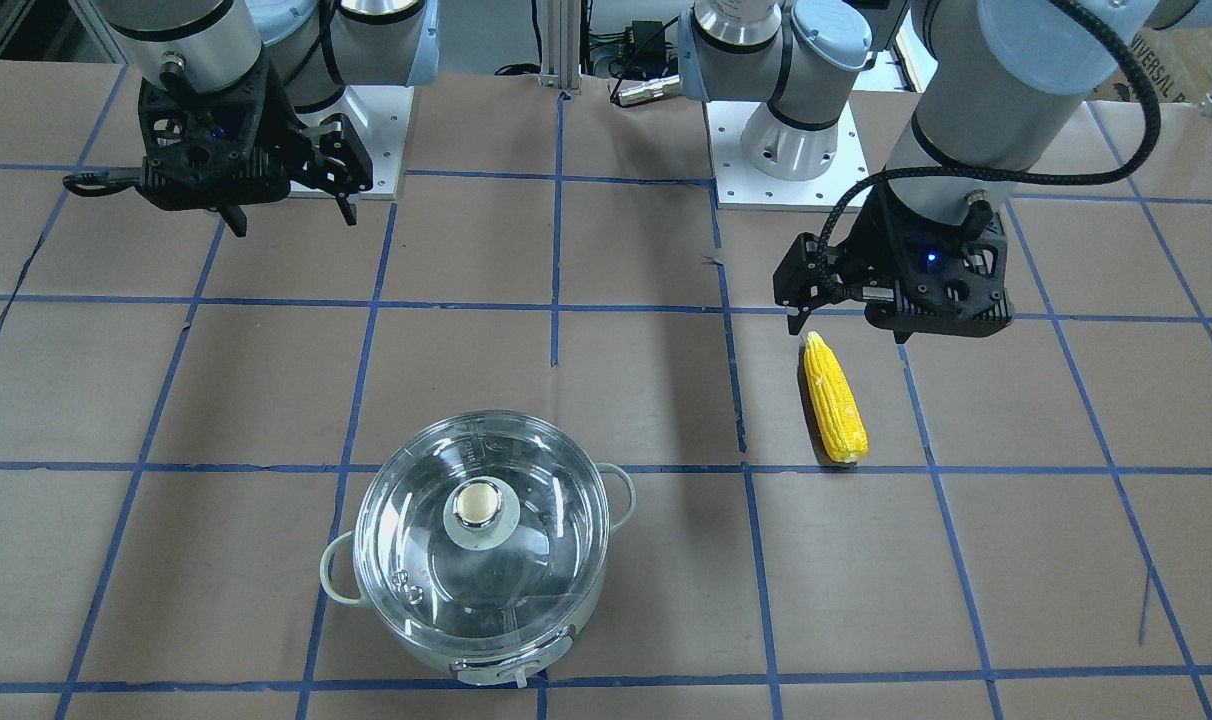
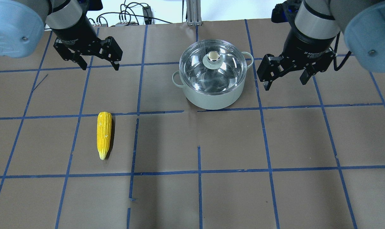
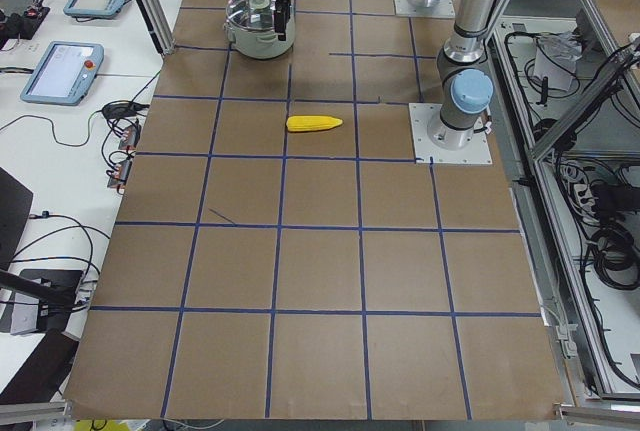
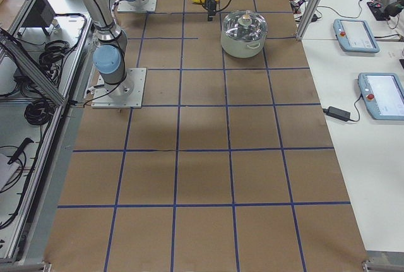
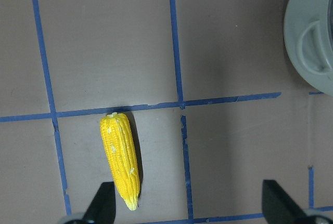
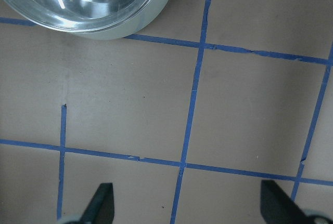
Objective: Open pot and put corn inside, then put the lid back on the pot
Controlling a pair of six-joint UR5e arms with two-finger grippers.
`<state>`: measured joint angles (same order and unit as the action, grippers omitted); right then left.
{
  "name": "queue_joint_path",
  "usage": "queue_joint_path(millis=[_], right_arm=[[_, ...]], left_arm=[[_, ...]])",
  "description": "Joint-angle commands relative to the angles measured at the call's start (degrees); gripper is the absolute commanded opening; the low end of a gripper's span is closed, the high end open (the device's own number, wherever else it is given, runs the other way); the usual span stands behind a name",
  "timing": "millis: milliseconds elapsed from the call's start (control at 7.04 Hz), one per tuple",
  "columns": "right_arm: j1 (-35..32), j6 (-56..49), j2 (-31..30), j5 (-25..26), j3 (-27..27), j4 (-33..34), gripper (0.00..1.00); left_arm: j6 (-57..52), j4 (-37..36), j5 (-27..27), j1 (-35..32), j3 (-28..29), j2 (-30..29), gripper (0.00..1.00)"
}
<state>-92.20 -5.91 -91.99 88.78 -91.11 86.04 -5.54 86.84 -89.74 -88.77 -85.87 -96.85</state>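
We see left gripper (image 2: 100,65) and right gripper (image 2: 285,80) wide, empty; we centre right over lid (image 2: 226,74) knob (image 2: 213,56), lift straight.

Here's the pot (image 2: 211,97), round and pale-walled, sitting upright on the far side of the surface (image 2: 275,143), a little to the robot's right of centre, with a pale loop handle out on either side. The lid (image 2: 226,71) is on it, clear domed glass seated square on the rim, cream-topped knob dead centre. Over on the robot's left, well apart, the corn (image 2: 104,134) lies flat, bright yellow, pointed tip toward the robot.
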Motion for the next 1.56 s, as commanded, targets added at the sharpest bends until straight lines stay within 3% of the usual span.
queue_joint_path(millis=[0,852,1420], right_arm=[[-0.08,0.02,0.06,-0.01,-0.04,0.01,0.99],[-0.17,1.59,1.55,-0.28,0.23,5.18,0.99],[-1.22,2.92,8.04,-0.28,0.93,11.24,0.99]], left_arm=[[0.00,0.00,0.01,0.00,0.00,0.00,1.00],[-0.17,0.00,-0.17,-0.09,-0.09,0.00,1.00],[-0.18,0.09,-0.08,-0.09,-0.09,-0.09,1.00]])
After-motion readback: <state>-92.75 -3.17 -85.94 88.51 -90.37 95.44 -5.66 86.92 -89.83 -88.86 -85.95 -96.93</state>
